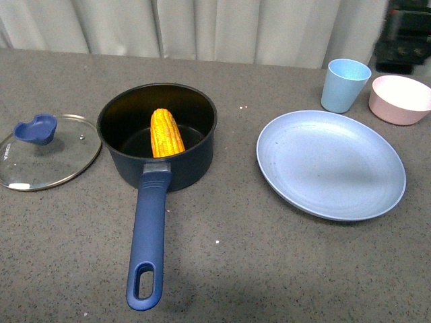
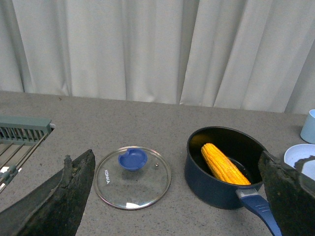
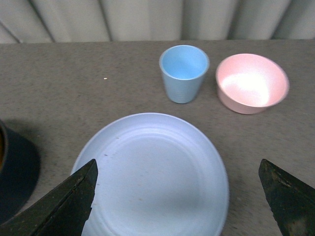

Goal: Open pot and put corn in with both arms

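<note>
- And here's the grey speckled bench (image 1: 283, 269), spreading wide under everything, white curtains hanging behind it.
- Biggest dish out there: the round pale-blue plate (image 1: 330, 165), lying flat to the right of the pot, well apart from it.
- Centre stage, the dark navy-blue saucepan with the black inside (image 1: 195, 161) stands uncovered, its long blue handle (image 1: 148, 235) running toward the camera, oval hole at the end.
- To the pot's left lies the round glass lid with a metal rim and blue knob (image 1: 48, 151), flat on the bench, its rim just beside the pot wall.
- Inside the pot sits the yellow-orange corn cob (image 1: 166, 132), tilted, one end up against the wall, the other down on the black floor.
- Far right, at the back: the pink bowl (image 1: 399, 99), just beside the light-blue cup (image 1: 345, 85), which stands upright behind the plate.
- Left tool (image 2: 177, 196): wide apart, nothing between its two black jaws, lid and pot in view beyond.
- Right tool (image 3: 177, 201): also spread wide, nothing held, hovering above the plate.
- Off at the edge of the left wrist view, a grey rack (image 2: 22, 130) peeks in.
</note>
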